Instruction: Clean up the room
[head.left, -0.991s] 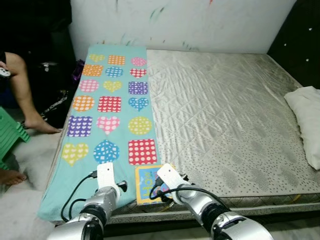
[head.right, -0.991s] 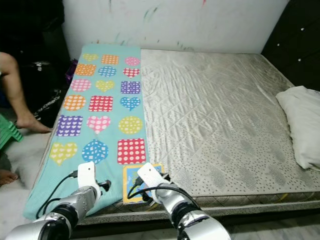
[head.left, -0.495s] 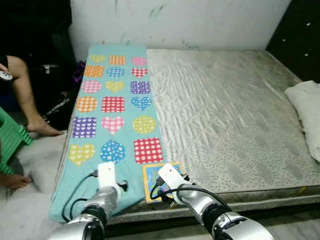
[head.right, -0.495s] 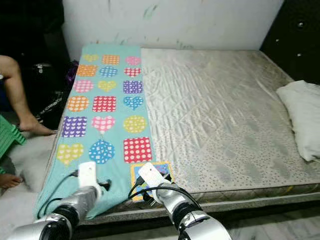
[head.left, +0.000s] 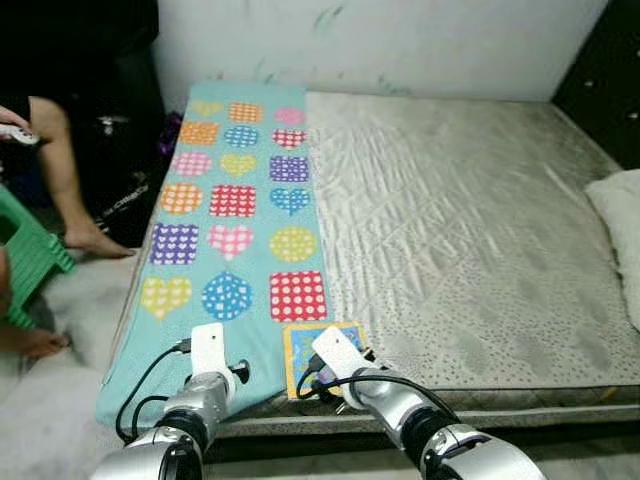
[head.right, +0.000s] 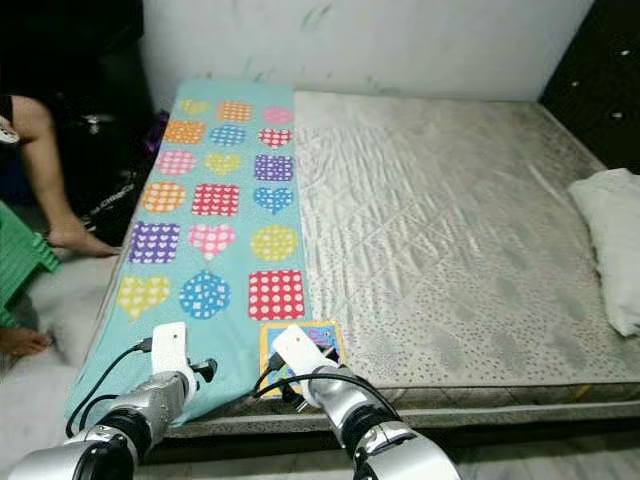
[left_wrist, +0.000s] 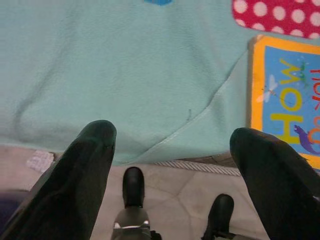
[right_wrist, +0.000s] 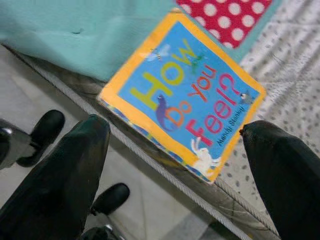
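- Right wrist view: the right gripper (right_wrist: 175, 165) is held with its 2 black fingers (right_wrist: 60, 180) spread wide apart, clamped on nothing.
- A picture book (right_wrist: 182, 95) titled "How Do You Feel?" is seen just ahead of and between those fingers, lying on the near edge of the mattress (head.left: 450, 220), one corner overhanging.
- The left gripper (left_wrist: 175, 175) is likewise held apart and empty; a turquoise blanket (left_wrist: 110, 65) with hearts and dotted shapes is spread directly ahead of it, the book off to its right.
- A white pillow (head.left: 620, 220) is seen far right of both grippers.
- A person's leg (head.left: 70, 180) and a green stool (head.left: 25, 260) are seen far left.
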